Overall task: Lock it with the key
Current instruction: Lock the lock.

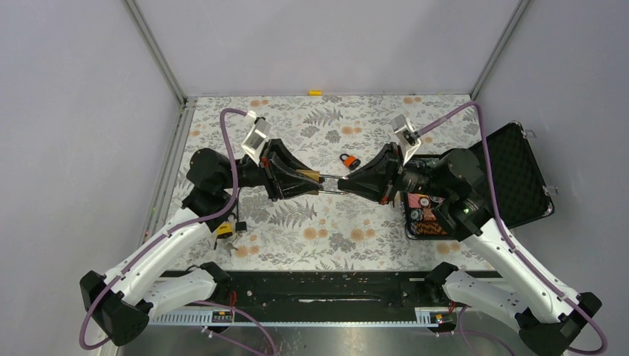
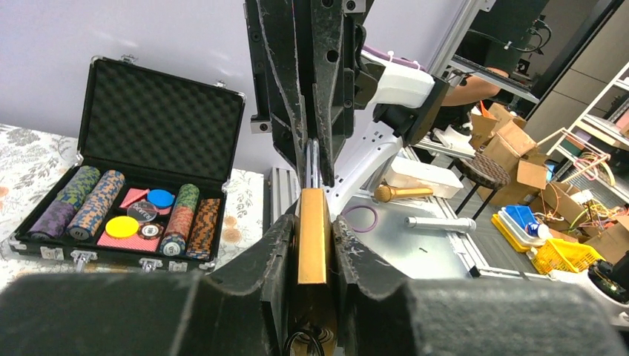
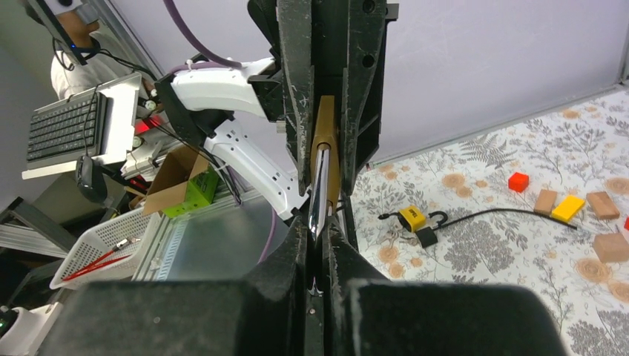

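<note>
Clamped brass padlock [image 2: 312,237] edge-on in left gripper [image 1: 317,178], aloft over mid-tabletop [image 1: 297,237]. Pinched shackle [image 3: 319,189] in right gripper [image 1: 343,184], at 3 o'clock of padlock in top view, with legs reaching to lock body. Judged likely hazards: twisted off-axis, could have strained shackle or rolled padlock within its clamp; drawn apart, could have pulled shackle from grip; slackened at either grip, could have dropped padlock near orange padlock [image 1: 348,160] at 12 o'clock.
</note>
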Action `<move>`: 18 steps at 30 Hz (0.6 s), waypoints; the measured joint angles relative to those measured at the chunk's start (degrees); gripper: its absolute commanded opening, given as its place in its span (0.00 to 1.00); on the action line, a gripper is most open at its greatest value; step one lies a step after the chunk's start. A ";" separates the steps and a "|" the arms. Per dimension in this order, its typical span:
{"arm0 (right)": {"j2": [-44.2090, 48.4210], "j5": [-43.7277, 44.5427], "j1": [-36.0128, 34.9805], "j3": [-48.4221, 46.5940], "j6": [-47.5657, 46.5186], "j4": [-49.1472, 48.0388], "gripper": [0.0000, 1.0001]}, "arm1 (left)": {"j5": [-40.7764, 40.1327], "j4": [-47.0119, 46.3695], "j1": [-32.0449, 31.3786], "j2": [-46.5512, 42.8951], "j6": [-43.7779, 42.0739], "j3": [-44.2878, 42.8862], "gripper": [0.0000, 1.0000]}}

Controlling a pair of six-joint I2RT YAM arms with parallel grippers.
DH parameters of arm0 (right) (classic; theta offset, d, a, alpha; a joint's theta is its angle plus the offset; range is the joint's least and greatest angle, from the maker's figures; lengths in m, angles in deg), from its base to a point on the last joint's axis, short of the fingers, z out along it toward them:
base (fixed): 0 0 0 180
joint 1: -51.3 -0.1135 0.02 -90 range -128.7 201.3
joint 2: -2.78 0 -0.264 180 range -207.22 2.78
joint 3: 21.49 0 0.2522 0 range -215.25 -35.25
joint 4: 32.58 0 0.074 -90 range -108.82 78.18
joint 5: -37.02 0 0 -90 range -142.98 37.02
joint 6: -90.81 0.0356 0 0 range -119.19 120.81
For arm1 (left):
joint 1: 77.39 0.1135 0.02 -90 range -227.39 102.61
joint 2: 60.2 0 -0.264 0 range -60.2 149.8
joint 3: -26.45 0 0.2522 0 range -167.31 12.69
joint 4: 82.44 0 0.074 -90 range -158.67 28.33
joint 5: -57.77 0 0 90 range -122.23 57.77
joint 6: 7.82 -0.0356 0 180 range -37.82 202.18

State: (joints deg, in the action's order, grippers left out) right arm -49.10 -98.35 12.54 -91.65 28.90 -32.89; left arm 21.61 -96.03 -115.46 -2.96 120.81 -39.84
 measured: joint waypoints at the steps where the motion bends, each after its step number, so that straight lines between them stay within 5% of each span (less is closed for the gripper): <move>1: 0.00 0.07 -0.31 -0.07 0.07 -0.50 0.00 | 0.22 -0.22 0.00 0.00 -0.02 -0.20 0.00; 11: -0.20 2.05 -1.75 0.02 1.46 -4.39 0.00 | -0.35 0.44 -0.02 -1.14 -1.95 -1.11 0.03; 13: -0.20 3.67 -1.88 0.02 0.37 -3.08 0.00 | -2.23 4.55 -0.09 -2.45 -3.80 -1.46 0.16; 16: -0.20 5.84 -1.60 0.02 -1.14 0.28 0.00 | -4.81 10.54 0.02 -3.80 -5.84 -1.53 0.55; 18: -0.44 6.88 -0.70 0.07 -1.46 3.34 0.00 | -5.73 13.70 0.42 -4.15 -7.91 -1.31 0.72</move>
State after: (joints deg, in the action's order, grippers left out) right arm -49.54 -91.46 11.84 -91.58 27.44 -29.54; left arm 15.89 -82.32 -115.04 -7.12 112.90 -41.16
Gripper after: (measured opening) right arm 0.067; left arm 0.467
